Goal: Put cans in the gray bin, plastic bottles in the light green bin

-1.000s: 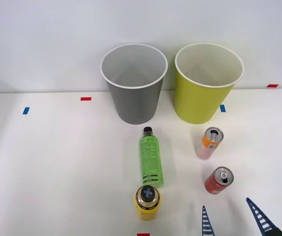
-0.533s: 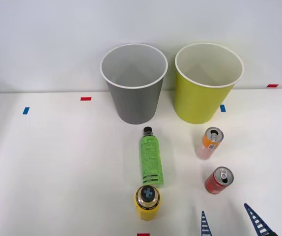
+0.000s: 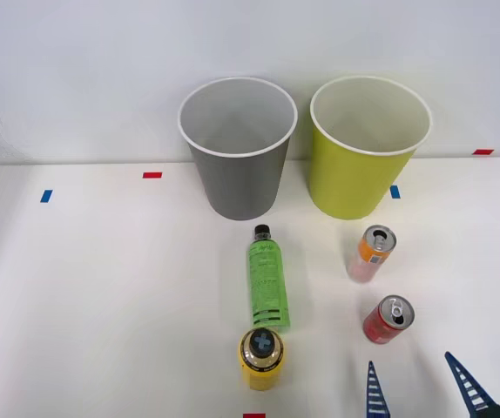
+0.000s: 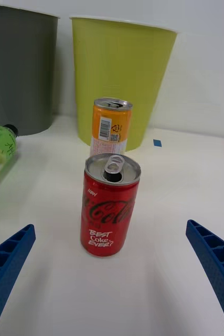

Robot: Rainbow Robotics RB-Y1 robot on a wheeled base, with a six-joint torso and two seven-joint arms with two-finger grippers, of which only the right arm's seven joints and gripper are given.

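We are holding our right gripper (image 3: 421, 387) with jaws spread wide, just short of the red Coca-Cola can (image 4: 110, 205) standing upright on the worktop (image 3: 102, 287) (orange-and-pink can (image 4: 110, 128) just beyond), nothing touching.

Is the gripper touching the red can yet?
Apart. The right wrist view shows the red can standing upright with bare table on both sides between it and the open right gripper.

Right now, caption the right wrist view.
Open jaws frame an upright red can, orange can and light green bin behind.
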